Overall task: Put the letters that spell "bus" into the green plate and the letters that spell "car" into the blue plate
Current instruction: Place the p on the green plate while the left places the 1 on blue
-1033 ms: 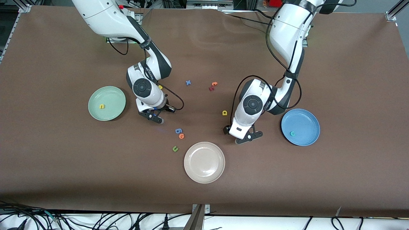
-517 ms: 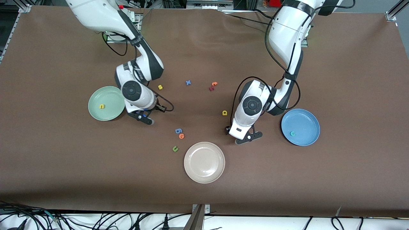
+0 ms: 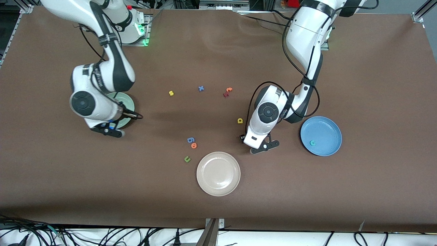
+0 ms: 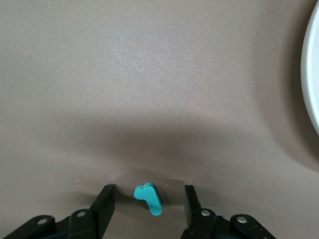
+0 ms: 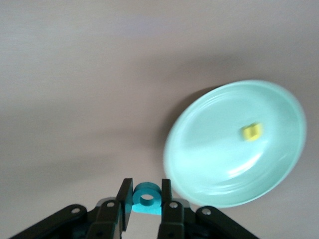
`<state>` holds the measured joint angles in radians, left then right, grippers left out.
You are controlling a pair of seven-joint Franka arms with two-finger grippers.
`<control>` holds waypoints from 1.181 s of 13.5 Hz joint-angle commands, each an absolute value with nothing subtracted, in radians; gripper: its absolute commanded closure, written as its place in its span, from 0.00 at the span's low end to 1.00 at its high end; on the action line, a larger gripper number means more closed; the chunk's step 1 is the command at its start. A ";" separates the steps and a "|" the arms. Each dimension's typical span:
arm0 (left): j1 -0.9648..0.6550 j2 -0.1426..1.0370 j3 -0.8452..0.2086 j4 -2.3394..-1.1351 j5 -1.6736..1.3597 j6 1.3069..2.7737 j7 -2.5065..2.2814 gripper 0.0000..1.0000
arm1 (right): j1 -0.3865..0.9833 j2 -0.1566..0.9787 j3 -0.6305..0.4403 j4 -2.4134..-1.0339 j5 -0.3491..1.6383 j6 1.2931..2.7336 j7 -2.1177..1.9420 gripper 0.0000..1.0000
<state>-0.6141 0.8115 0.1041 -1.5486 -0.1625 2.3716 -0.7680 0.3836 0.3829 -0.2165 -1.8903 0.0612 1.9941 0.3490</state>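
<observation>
My right gripper point(image 3: 111, 130) is shut on the teal "b" point(image 5: 147, 198) and hangs over the table at the edge of the green plate point(image 3: 128, 101) nearer the front camera. That arm hides most of the plate, and the yellow "u" point(image 5: 251, 131) lies in it. My left gripper point(image 3: 262, 147) is low at the table, open, with the teal "r" point(image 4: 149, 198) between its fingers point(image 4: 104, 205) and a gap on each side. The blue plate point(image 3: 326, 128) holds the teal "c" point(image 3: 312, 142). The yellow "s" point(image 3: 171, 93) and yellow "a" point(image 3: 240, 120) lie loose on the table.
A beige plate point(image 3: 218, 186) sits nearest the front camera, close to my left gripper. A blue 6-like piece point(image 3: 191, 139), an orange e-like piece and a dark green "u" point(image 3: 187, 159) lie beside it. A blue "x" point(image 3: 201, 88) and an orange and dark-red pair point(image 3: 227, 91) lie farther from that camera.
My right arm has swung from mid-table toward the right arm's end, carrying the teal "b" to the green plate's edge. My left arm has hardly moved.
</observation>
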 commanded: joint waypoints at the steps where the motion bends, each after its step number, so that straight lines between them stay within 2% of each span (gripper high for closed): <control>1: -0.627 0.827 0.115 -1.537 -0.190 2.376 -0.767 0.39 | 0.323 0.408 -0.258 -1.920 0.148 1.990 0.140 0.92; 3: -0.627 0.828 0.115 -1.539 -0.190 2.376 -0.767 0.49 | 0.253 0.460 -0.258 -1.925 0.222 1.999 -0.016 0.91; 4: -0.627 0.831 0.114 -1.539 -0.190 2.376 -0.767 0.51 | 0.250 0.483 -0.259 -1.925 0.224 2.009 -0.037 0.91; 6: -0.627 0.831 0.106 -1.540 -0.195 2.376 -0.769 0.63 | 0.245 0.517 -0.259 -1.930 0.224 2.045 -0.040 0.91; 11: -0.627 0.831 0.104 -1.552 -0.196 2.385 -0.769 0.70 | 0.245 0.540 -0.256 -1.940 0.227 2.066 -0.038 0.88; 12: -0.629 0.831 0.103 -1.558 -0.196 2.391 -0.769 0.73 | 0.245 0.540 -0.256 -1.942 0.227 2.065 -0.040 0.73; 13: -0.629 0.831 0.103 -1.559 -0.196 2.395 -0.769 0.73 | 0.245 0.540 -0.256 -1.944 0.227 2.063 -0.038 0.27; 14: -0.629 0.831 0.103 -1.559 -0.196 2.395 -0.769 0.74 | 0.245 0.538 -0.256 -1.944 0.227 2.060 -0.038 0.07; 15: -0.629 0.831 0.103 -1.559 -0.196 2.395 -0.769 0.78 | 0.245 0.532 -0.256 -1.942 0.227 2.056 -0.038 0.02; 16: -0.629 0.831 0.103 -1.559 -0.196 2.395 -0.769 0.80 | 0.245 0.526 -0.258 -1.942 0.227 2.051 -0.037 0.02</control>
